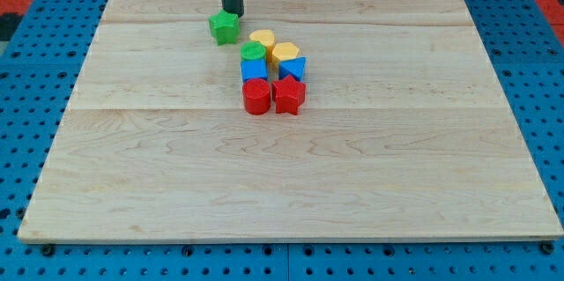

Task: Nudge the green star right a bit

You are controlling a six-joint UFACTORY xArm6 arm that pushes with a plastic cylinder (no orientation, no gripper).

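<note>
- The wooden surface (pixel 291 184) lies bare across the view's bottom half.
- Past the middle, a red cylinder (pixel 256 97) and a red star (pixel 289 94) sit side by side, touching.
- Just behind them come a blue cube (pixel 254 71) and a blue triangle (pixel 293 69).
- Next back, a green cylinder (pixel 253 51) and a yellow hexagon (pixel 285 52), with a yellow heart (pixel 262 38) behind.
- The green star (pixel 224 26) stands slightly apart, toward the view's upper left of the cluster.
- My tip (pixel 231 12) touches the star's far edge; there is no claw, only the rod.
</note>
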